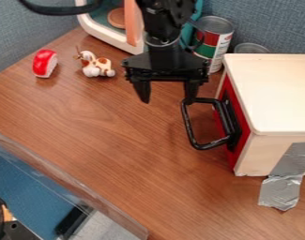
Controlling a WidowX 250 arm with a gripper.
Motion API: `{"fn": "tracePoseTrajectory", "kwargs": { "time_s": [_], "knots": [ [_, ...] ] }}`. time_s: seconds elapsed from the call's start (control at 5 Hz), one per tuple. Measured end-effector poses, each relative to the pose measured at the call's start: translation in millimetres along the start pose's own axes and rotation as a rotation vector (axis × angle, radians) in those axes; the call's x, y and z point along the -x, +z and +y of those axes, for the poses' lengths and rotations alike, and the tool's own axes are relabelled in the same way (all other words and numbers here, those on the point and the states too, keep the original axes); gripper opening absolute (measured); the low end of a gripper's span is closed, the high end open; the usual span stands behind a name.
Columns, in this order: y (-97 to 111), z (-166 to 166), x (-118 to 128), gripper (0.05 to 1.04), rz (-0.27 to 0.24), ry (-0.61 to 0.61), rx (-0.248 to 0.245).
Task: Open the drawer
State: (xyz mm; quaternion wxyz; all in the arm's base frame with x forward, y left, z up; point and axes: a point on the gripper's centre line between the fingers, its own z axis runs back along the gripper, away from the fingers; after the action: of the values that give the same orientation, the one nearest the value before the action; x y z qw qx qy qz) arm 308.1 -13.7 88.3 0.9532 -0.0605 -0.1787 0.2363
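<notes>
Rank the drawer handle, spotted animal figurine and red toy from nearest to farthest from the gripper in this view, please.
1. Drawer handle, beside the gripper, at right
2. Spotted animal figurine, left of it
3. Red toy, farther left

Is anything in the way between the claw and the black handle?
Nothing that I can see. One finger of the claw is right by the top corner of the handle. The spotted toy is off to the side.
</notes>
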Motion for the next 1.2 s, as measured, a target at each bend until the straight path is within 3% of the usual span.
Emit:
{"fn": "tracePoseTrajectory", "kwargs": {
  "time_s": [0.4, 0.6, 1.0, 1.2],
  "knots": [
    [-20, -10, 3, 0.999, 0.05, 0.116, 0.043],
    [-29, -15, 9, 0.999, 0.07, 0.119, 0.046],
    [-49, -14, 19, 0.999, 0.11, 0.111, 0.013],
    [-59, -10, 23, 0.948, 0.127, 0.11, -0.01]
  ]
}}
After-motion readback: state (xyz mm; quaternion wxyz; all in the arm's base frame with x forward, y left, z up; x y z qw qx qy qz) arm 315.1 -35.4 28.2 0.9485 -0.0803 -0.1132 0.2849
